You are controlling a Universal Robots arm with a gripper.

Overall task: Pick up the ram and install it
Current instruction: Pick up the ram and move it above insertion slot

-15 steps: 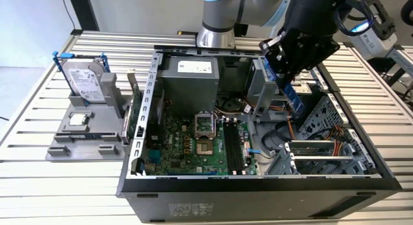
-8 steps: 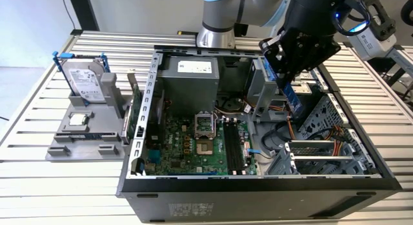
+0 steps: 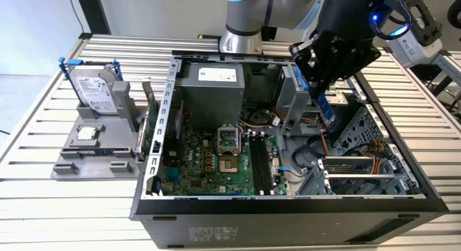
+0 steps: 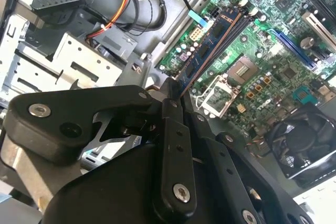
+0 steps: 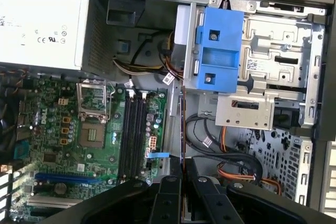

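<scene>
The ram (image 3: pixel 329 109) is a slim stick hanging upright from my gripper (image 3: pixel 321 90), which is shut on its upper end. It hovers above the open computer case (image 3: pixel 288 205), over the cables to the exterior view's right of the black memory slots (image 3: pixel 260 160). The first wrist view shows the ram edge-on: a thin strip (image 5: pixel 182 129) runs out from between the black fingers (image 5: pixel 169 195), beside the slots (image 5: pixel 134 135). In the second wrist view the ram (image 4: pixel 202 59) points from the gripper (image 4: pixel 176 99) toward the motherboard (image 4: pixel 262 40).
The processor socket (image 3: pixel 229 148) stands open beside the slots. A grey power supply (image 3: pixel 216 81), a blue drive bracket (image 5: pixel 218 56) and orange cables (image 3: pixel 327 146) crowd the case. At the exterior view's left a grey stand (image 3: pixel 90 159) carries a silver hard drive (image 3: pixel 97 89) and a small square chip (image 3: pixel 88 133).
</scene>
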